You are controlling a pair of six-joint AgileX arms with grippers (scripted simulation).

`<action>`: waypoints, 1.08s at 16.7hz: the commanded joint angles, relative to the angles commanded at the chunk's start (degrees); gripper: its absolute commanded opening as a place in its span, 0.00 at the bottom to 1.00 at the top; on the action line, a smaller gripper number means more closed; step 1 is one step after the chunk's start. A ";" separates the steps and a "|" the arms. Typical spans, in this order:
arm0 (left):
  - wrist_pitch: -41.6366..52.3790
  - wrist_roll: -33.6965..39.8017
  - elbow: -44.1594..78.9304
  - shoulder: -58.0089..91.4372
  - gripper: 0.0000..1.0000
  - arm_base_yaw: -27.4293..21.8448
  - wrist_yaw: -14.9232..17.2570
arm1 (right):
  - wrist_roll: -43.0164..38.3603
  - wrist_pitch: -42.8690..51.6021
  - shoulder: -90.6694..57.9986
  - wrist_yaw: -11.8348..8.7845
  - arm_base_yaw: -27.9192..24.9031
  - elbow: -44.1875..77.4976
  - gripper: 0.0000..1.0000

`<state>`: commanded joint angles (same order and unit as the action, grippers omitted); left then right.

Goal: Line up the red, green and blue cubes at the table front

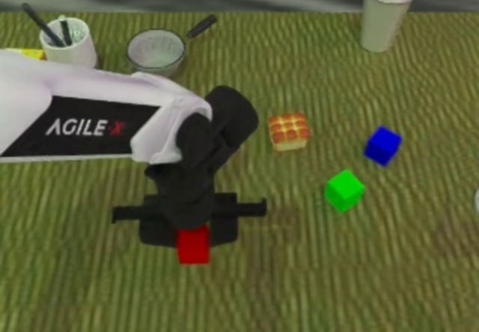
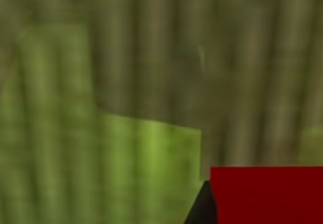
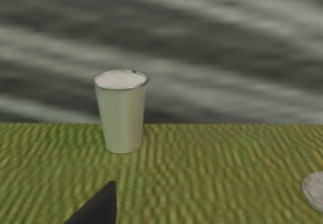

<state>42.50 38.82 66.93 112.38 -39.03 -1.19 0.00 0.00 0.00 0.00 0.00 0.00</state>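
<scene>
Left gripper (image 1: 193, 236) clamps the red cube (image 1: 194, 245), low over the table (image 1: 314, 287) front. Green (image 1: 344, 190) and blue (image 1: 382, 145) wait.

Red cube (image 1: 193, 245) held in the left gripper near-left, just above the counter (image 1: 359, 272); green cube (image 1: 344, 190) right, blue cube (image 1: 382, 145) just beyond it.

Red cube (image 1: 194, 245) front-left, seemingly gripped — green cube (image 1: 344, 190), blue cube (image 1: 382, 145) right.

The small glossy bright red cube (image 1: 193, 245) shows one plain colour, as do the bright green cube (image 1: 344, 190) and deep blue cube (image 1: 382, 145). The broad olive-green table (image 1: 359, 272) carries a woven ribbed pattern. The square bun (image 1: 289, 131) is orange-brown, scored in a grid.
</scene>
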 joint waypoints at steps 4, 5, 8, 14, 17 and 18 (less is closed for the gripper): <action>-0.82 0.01 -0.56 0.44 0.00 -0.05 -0.02 | 0.00 0.00 0.00 0.00 0.00 0.00 1.00; -0.82 0.01 -0.56 0.44 0.00 -0.05 -0.02 | 0.00 0.00 0.00 0.00 0.00 0.00 1.00; -0.82 0.01 -0.56 0.44 0.23 -0.05 -0.02 | 0.00 0.00 0.00 0.00 0.00 0.00 1.00; -0.82 0.01 -0.56 0.44 0.68 -0.05 -0.02 | 0.00 0.00 0.00 0.00 0.00 0.00 1.00; -0.82 0.01 -0.56 0.44 0.90 -0.05 -0.02 | 0.00 0.00 0.00 0.00 0.00 0.00 1.00; -0.82 0.01 -0.56 0.44 0.98 -0.05 -0.02 | 0.00 0.00 0.00 0.00 0.00 0.00 1.00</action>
<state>41.69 38.83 66.37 112.82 -39.08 -1.21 0.00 0.00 0.00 0.00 0.00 0.00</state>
